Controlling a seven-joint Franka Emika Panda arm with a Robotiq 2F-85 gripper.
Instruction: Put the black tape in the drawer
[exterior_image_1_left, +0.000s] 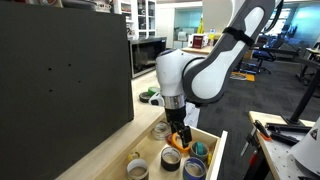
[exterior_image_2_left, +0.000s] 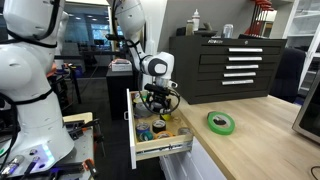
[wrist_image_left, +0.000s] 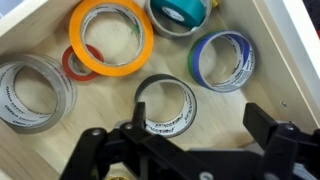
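The black tape (wrist_image_left: 190, 106), a black ring with a white printed core, lies flat on the pale wood floor of the open drawer (wrist_image_left: 262, 60). In the wrist view my gripper (wrist_image_left: 195, 113) is open and empty just above the tape, with one finger at the roll's left edge and the other well off to its right. In both exterior views the gripper (exterior_image_1_left: 178, 136) (exterior_image_2_left: 160, 101) hangs down into the pulled-out drawer (exterior_image_1_left: 216, 150) (exterior_image_2_left: 163, 151).
Several other rolls lie in the drawer: a large orange one (wrist_image_left: 112, 68), a small red one (wrist_image_left: 70, 62), a grey one (wrist_image_left: 36, 92), a blue one (wrist_image_left: 222, 62), a teal one (wrist_image_left: 180, 12). A green roll (exterior_image_2_left: 221, 122) lies on the wooden worktop. A black cabinet (exterior_image_1_left: 60, 80) stands beside the drawer.
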